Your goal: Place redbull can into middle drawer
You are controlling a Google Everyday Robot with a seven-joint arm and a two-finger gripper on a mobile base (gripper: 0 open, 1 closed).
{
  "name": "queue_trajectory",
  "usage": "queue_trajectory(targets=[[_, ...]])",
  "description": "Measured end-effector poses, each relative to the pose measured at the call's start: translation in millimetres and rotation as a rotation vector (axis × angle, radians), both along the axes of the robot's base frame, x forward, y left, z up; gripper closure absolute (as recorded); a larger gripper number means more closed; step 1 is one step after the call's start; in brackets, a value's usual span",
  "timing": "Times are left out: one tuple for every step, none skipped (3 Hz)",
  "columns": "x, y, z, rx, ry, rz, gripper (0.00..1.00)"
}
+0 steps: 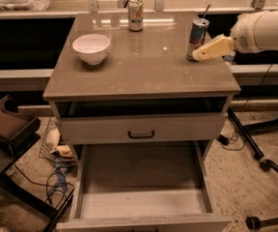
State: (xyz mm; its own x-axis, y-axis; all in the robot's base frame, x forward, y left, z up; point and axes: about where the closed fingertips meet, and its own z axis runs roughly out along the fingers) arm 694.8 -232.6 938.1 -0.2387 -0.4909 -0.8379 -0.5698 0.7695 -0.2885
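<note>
Redbull can (197,36) stood upright on the right rear part of the cabinet top (144,71), close to the right edge. Gripper (205,51) came in from the right at the height of the can's lower half, its pale tip at or just beside the can wall; contact not confirmed, and whether it was open or closed I could not tell from this angle. Middle drawer (140,175) was pulled out below, floor bare, directly under the closed drawer front (177,128) with the black handle. White bowl (91,47) sat at the left of the top and a second, green-and-orange can (135,14) at the back, both well apart from the target. Handling notes, my judgement only: a slim tall can tips easily if nudged low or from one side. Thin metal wall, smooth and likely slippery, stiff enough if full, prone to denting if empty. Weight unknown; I would plan for light. I'd take hold across the body around mid-height or slightly above, squarely on opposite sides and with moderate squeeze, not on the rounded shoulder or the rim. A thin dark stick showed above the top; in the can or behind it, I could not say. If open, keep it upright through the carry. The drawer walls are low, so lower it well in before letting go.
</note>
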Motion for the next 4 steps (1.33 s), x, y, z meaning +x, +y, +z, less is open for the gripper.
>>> queue_trajectory(targets=[[37.8,4.3,-14.5,0.108,-0.022,0.016,0.0],[65.6,6.1,-29.8,0.217,-0.023,0.015,0.0],[87.8,10.0,-40.6,0.321,-0.025,0.027,0.18],[105.0,19.2,-40.8,0.383,-0.033,0.059,0.41]])
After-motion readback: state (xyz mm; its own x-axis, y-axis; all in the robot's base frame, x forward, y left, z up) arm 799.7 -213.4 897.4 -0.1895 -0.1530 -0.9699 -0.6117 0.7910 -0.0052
